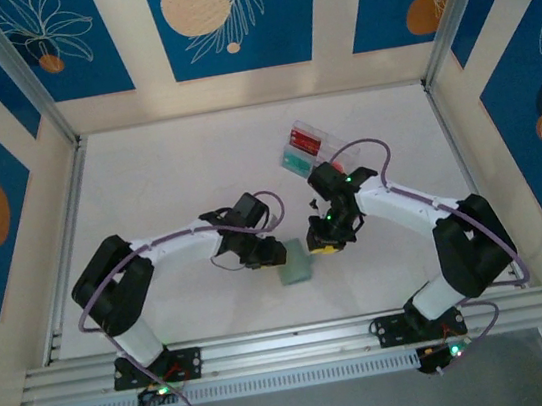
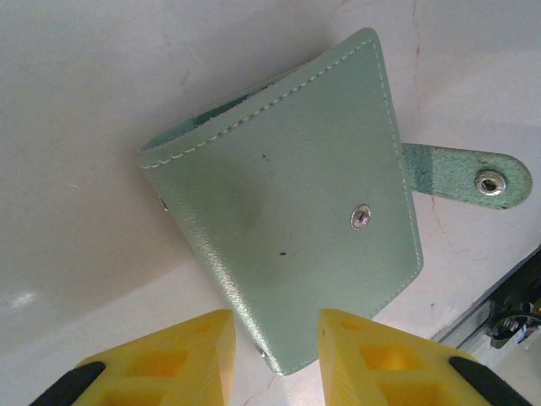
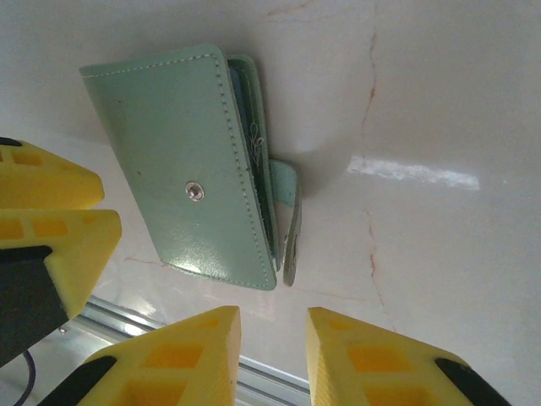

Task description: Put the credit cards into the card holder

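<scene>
In the top view, the left gripper (image 1: 278, 252) overlaps one corner of the card holder (image 1: 300, 267), and you cannot count the red and teal credit cards (image 1: 303, 142): they are too small. In the right wrist view, the gap between the holder's flaps is too narrow to identify what sits inside. The right gripper (image 3: 275, 320) is cropped by the bottom edge there, so its finger bases are out of frame.

Tabletop (image 1: 166, 177) open — box (image 1: 316, 146) beyond card holder (image 1: 294, 261)
</scene>
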### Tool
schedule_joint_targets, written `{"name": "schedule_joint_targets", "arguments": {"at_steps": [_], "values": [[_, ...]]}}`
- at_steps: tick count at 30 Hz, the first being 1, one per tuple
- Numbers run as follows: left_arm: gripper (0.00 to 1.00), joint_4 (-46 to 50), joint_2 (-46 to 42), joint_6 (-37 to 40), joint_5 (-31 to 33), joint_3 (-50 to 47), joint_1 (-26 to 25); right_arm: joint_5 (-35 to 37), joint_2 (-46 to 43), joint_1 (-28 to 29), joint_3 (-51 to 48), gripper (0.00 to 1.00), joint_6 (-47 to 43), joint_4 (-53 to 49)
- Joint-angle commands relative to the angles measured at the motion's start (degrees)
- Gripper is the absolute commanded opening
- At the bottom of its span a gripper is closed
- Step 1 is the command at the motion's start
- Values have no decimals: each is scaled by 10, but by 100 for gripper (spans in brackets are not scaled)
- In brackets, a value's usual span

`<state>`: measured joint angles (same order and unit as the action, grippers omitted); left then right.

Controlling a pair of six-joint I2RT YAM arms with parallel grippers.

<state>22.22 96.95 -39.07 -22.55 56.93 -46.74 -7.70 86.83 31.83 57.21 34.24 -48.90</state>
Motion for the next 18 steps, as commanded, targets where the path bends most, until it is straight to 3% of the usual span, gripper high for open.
{"name": "schedule_joint_targets", "arguments": {"at_steps": [1, 18], "values": [[31, -14, 2, -9, -15, 0, -6, -19, 15, -2, -8, 27, -11, 5], [30, -27, -1, -22, -15, -17, -7, -21, 35, -6, -17, 17, -19, 23]]}}
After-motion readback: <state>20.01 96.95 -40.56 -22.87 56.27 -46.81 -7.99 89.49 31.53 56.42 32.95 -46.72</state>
